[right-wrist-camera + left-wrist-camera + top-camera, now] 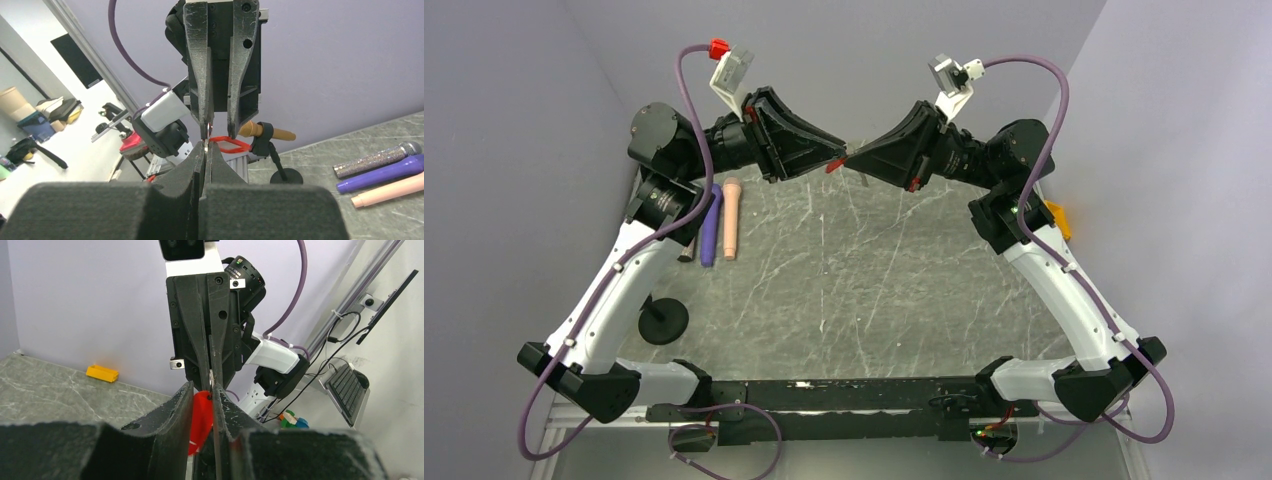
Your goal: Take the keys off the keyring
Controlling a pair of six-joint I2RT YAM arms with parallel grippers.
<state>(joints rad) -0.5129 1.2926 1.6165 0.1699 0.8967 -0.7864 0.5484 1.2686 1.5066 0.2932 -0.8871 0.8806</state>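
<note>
Early stage: keyring is up off the tabletop, no key visibly off. Right hand pinches its metal end; left hand brackets the red tag, grip unclear.

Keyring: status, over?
Right hand shut on keyring, metal end. Left hand straddles red tag, grip unconfirmed. Held mid-air, nothing else near it.
</note>
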